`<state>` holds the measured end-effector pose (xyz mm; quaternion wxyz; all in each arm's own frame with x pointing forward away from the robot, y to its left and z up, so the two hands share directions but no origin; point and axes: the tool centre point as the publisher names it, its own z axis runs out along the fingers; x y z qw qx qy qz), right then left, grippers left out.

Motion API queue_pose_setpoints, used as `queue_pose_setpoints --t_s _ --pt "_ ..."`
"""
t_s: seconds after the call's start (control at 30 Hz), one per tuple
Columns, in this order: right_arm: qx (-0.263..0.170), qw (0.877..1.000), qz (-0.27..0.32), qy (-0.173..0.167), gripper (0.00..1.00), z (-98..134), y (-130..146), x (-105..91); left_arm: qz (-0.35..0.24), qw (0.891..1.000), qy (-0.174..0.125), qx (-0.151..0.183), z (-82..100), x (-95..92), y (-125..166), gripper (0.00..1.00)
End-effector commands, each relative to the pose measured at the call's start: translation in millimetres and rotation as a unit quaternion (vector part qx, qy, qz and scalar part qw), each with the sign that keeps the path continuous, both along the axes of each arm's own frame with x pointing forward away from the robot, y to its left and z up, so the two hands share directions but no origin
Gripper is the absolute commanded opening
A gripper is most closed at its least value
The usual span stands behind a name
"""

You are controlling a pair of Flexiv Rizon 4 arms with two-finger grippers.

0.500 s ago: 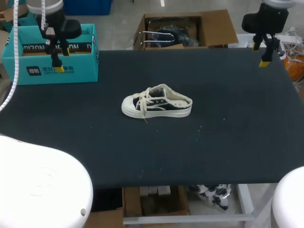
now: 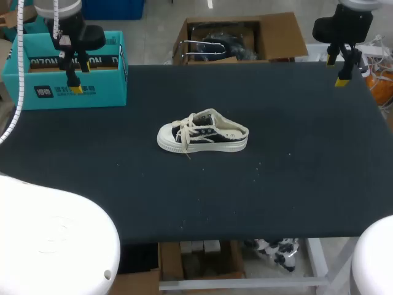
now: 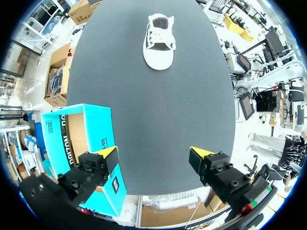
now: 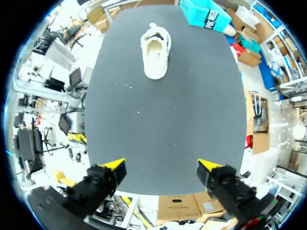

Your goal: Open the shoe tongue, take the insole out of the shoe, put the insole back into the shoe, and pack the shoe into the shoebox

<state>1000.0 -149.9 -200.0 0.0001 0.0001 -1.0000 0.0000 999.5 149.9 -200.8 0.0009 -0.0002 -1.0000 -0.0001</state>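
A small cream and black sneaker (image 2: 203, 133) lies on its sole in the middle of the black table, toe to the left, laces loose. The left wrist view shows the sneaker (image 3: 159, 40) far ahead of the fingers; in the right wrist view the sneaker (image 4: 156, 51) is also far ahead, heel nearest. The teal shoebox (image 2: 66, 74) stands open at the back left corner. My left gripper (image 2: 75, 78) hangs open above the shoebox (image 3: 85, 143), which sits under its one finger. My right gripper (image 2: 339, 67) hangs open over the back right corner. Both grippers (image 3: 153, 160) (image 4: 161, 166) are empty.
The black table (image 2: 276, 184) holds only the sneaker and the shoebox. Bare surface lies all around the shoe.
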Motion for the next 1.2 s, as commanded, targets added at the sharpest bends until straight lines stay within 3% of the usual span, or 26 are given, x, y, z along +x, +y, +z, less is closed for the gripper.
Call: queue_pose_setpoints --t_s 0.03,0.83,1.13,1.2 --pt "0.000 1.000 0.000 0.000 1.00 0.0 0.0 0.0 0.000 1.000 0.000 0.000 0.0 0.0 0.0 1.00" --pt "0.000 1.000 0.000 0.000 1.00 0.0 0.0 0.0 0.000 1.000 -0.004 -0.001 3.9 -5.0 -4.2 1.00" --pt "0.046 0.999 -0.026 0.003 1.00 -17.0 26.8 -13.5 0.119 0.993 0.017 0.016 8.1 -13.4 -22.4 1.00" --pt "0.059 0.998 -0.035 0.005 1.00 -24.8 36.6 -18.2 0.187 0.982 0.031 0.027 6.8 -13.9 -26.5 1.00"
